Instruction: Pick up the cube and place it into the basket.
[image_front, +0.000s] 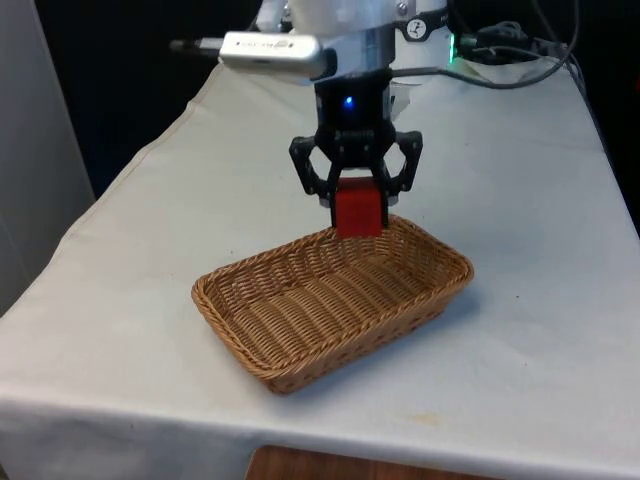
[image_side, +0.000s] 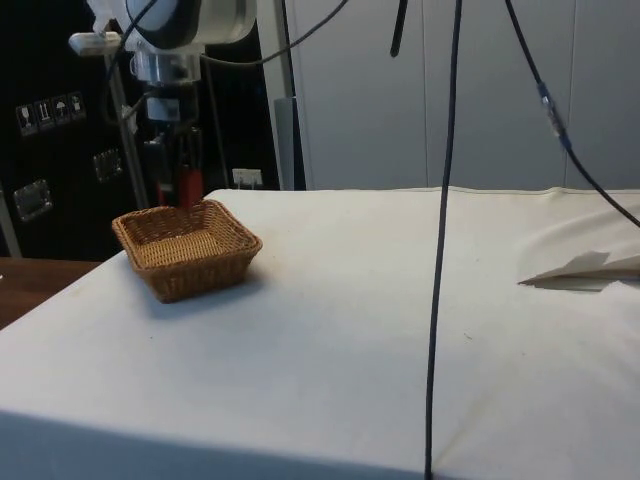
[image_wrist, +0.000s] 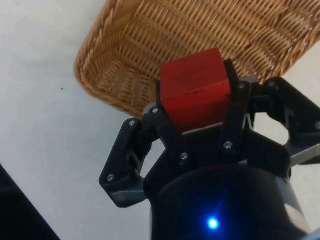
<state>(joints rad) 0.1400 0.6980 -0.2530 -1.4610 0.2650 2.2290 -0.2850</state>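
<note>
Front view puts the white-clothed table (image_front: 540, 300) across the whole scene, with black curtains (image_front: 120, 80) behind its far end. On that cloth sits 1 wicker basket (image_front: 300, 330), oblong, its long axis running from the front view's left toward the front view's right and farther from the camera. My pincer (image_front: 357, 195) hangs above the basket's inside, its 2 fingers clamped on the red cube (image_front: 359, 210), 1 on each side. The cube is off the table, held over the basket's inside, its lower edge well clear of the weave.

From the side, dark cabinets (image_side: 60, 150) stand behind the basket (image_side: 190, 262), pale wall panels (image_side: 480, 90) fill the rest, and a black cable (image_side: 443, 250) hangs down in front of the table (image_side: 350, 330). The cube (image_side: 190, 187) shows red above the basket's back edge.

At my wrist, the cube (image_wrist: 195, 90) sits squeezed between both fingers (image_wrist: 232, 112), with the basket's corner (image_wrist: 130, 60) right behind it.
</note>
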